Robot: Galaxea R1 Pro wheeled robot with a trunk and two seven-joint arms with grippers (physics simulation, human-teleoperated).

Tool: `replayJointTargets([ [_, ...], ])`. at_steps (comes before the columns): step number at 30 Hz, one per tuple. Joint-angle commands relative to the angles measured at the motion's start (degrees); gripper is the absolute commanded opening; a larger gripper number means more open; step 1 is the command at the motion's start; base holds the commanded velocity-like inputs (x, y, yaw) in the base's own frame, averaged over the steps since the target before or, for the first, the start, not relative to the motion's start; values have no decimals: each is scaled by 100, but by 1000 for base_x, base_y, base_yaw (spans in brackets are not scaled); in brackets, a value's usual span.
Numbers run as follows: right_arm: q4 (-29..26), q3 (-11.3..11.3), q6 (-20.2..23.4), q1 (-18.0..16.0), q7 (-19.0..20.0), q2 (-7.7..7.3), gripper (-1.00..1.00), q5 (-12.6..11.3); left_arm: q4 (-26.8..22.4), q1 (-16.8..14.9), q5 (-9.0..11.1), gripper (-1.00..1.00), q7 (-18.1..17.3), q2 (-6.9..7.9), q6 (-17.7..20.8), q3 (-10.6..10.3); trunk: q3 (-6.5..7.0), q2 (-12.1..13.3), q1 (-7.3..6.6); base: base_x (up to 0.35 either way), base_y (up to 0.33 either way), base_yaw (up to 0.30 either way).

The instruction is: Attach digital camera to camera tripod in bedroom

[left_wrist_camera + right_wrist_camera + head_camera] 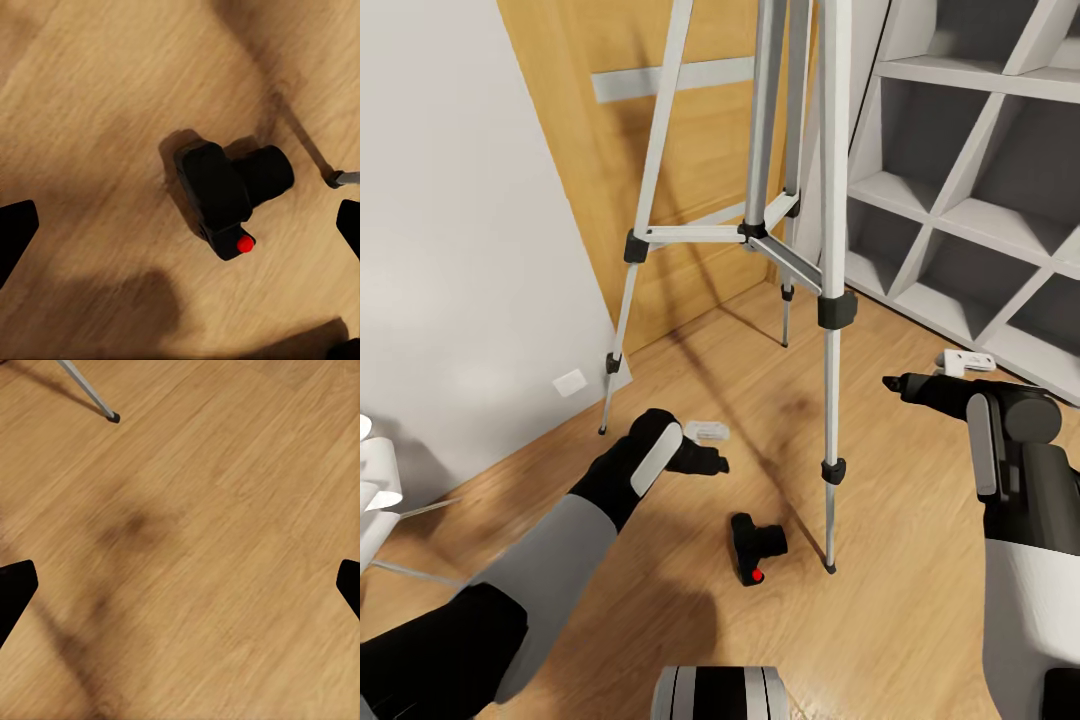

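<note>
The digital camera (pixel 757 548) is small and black with a red dot. It lies on the light wood floor, just left of the nearest foot of the camera tripod (pixel 832 200). The tripod's silver legs with black joints rise out of the top of the head view. My left gripper (pixel 705 460) hovers open above the floor, up and left of the camera. In the left wrist view the camera (pixel 225 191) lies between the spread fingertips (pixel 16 229), with a tripod foot (pixel 343 178) beside it. My right gripper (pixel 897 383) is open over bare floor, right of the tripod. A tripod leg (pixel 88 390) crosses the corner of the right wrist view.
A white shelf unit (pixel 960 200) with slanted compartments stands at the right. Behind the tripod is a wooden door (pixel 700 180), with a white wall (pixel 460 250) and socket (pixel 570 382) at the left. Small white parts are mounted on my wrists.
</note>
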Motion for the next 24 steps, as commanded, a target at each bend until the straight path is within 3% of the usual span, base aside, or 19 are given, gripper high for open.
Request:
replayJointTargets([
  [1, -4, -6, 25, -3, 9, -1, 100, -18, -2, -4, 61, 100, 58, 1, 12, -12, -4, -2, -1, 0, 0, 0],
  [9, -14, -9, 25, -4, 15, -24, 100, -18, 128, -19, 96, 100, 72, -14, 23, -95, -4, -2, -1, 0, 0, -110],
  [24, -19, -12, 25, -4, 17, -44, 100, -22, 171, 65, 125, 100, 16, 23, 36, -127, -26, -3, 2, 0, 0, -207],
])
